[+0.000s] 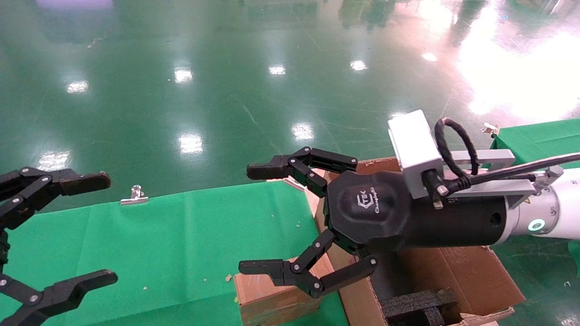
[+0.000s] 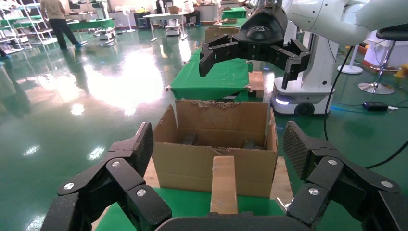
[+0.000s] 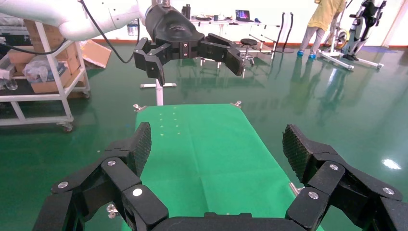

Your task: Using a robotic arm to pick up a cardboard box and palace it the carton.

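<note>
**Right gripper open above the small box, carton beside it**

The right gripper sits in the centre of the head view with its two black fingers spread wide apart and nothing between them, one fingertip up near the middle of the frame and the other lower down. It is carried by the robotic arm, which comes in from the right edge with a small white camera block on its black wrist.

Directly beneath the lower finger, at the bottom centre of the head view, lies the cardboard box, resting on the green-covered table at its right end. In the left wrist view the box shows as a narrow oblong whose long axis runs away from that camera toward the carton. The right gripper is clearly the nearer one; the box lies just below and slightly toward the bottom of the frame from the midpoint of its fingers, so my judgement is that the coming move is a short descent to straddle it.

The carton stands just right of the box, at the lower right, flaps open, black foam inside.

The left gripper hangs at the left edge, fingers also apart, well away from the box.
</note>
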You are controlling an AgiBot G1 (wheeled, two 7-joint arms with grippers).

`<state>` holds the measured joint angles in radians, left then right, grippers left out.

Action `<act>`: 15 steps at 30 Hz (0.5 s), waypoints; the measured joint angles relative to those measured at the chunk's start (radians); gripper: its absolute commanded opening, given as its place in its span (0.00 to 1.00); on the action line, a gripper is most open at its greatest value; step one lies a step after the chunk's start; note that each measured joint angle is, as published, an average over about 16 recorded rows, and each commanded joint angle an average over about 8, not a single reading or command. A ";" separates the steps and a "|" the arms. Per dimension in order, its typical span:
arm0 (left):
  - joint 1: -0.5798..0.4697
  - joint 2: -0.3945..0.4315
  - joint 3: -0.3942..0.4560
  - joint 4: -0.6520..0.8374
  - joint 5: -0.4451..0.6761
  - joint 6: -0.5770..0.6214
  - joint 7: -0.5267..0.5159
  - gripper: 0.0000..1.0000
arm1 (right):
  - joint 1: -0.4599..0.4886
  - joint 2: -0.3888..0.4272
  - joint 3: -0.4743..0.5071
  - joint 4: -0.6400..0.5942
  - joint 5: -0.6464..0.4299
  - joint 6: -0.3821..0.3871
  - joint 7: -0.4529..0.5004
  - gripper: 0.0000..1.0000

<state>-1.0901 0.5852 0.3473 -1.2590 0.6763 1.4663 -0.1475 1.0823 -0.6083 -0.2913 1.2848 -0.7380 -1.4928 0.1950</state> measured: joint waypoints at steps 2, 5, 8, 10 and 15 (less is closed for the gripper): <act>0.000 0.000 0.000 0.000 0.000 0.000 0.000 0.00 | 0.006 0.002 -0.005 0.000 -0.011 -0.003 0.005 1.00; 0.000 0.000 0.000 0.000 0.000 0.000 0.000 0.00 | 0.024 0.004 -0.020 0.000 -0.040 -0.009 0.017 1.00; 0.000 0.000 0.000 0.000 0.000 0.000 0.000 0.00 | 0.055 0.005 -0.045 -0.002 -0.091 -0.022 0.037 1.00; 0.000 0.000 0.000 0.000 0.000 0.000 0.000 0.00 | 0.084 0.002 -0.069 -0.007 -0.134 -0.031 0.053 1.00; 0.000 0.000 0.000 0.000 0.000 0.000 0.000 0.00 | 0.179 -0.016 -0.149 -0.030 -0.268 -0.060 0.088 1.00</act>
<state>-1.0902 0.5852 0.3474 -1.2588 0.6762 1.4663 -0.1474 1.2612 -0.6247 -0.4404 1.2547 -1.0060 -1.5524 0.2834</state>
